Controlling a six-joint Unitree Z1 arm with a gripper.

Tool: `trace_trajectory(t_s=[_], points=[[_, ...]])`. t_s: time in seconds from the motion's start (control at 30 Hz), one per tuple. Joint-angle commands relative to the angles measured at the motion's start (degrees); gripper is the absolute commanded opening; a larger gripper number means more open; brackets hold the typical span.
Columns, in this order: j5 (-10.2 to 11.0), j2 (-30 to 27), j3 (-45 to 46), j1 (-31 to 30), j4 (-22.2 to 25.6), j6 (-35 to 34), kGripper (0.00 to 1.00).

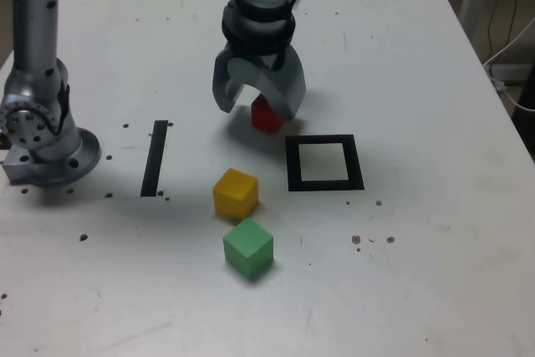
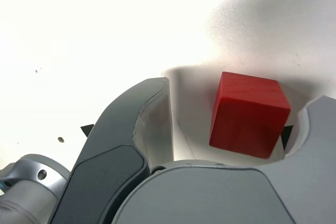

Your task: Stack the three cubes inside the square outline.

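Green cube (image 1: 248,247): nearest the exterior camera, resting on the white table (image 1: 435,273), clear of everything else.
Yellow cube (image 1: 235,193): just beside the green one, at its 11 o'clock, apart from it.
Square outline (image 1: 324,163): at 2 o'clock from the yellow cube, its pale centre bare.
Red cube (image 1: 266,114): on the table just outside the outline, at its 10 o'clock; in the wrist view (image 2: 248,114) it sits between the two fingers.
Gripper (image 1: 257,104): jaws spread wide, straddling the red cube with a gap on at least one side.
Black tape strip (image 1: 155,157): at 9 o'clock from the yellow cube.
Arm base (image 1: 38,135): at the exterior view's left edge.
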Motion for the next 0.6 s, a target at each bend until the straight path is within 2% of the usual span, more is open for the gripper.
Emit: trace_trajectory(t_s=[0.0, 0.37, 0.57], points=[[0.0, 0.1, 0.1, -0.1, -0.4, 0.6, 0.79], [0.1, 0.6, -0.8, -0.2, -0.9, 2.1, 0.58], [-0.8, 1.1, -0.3, -0.3, -2.4, 2.8, 0.50]])
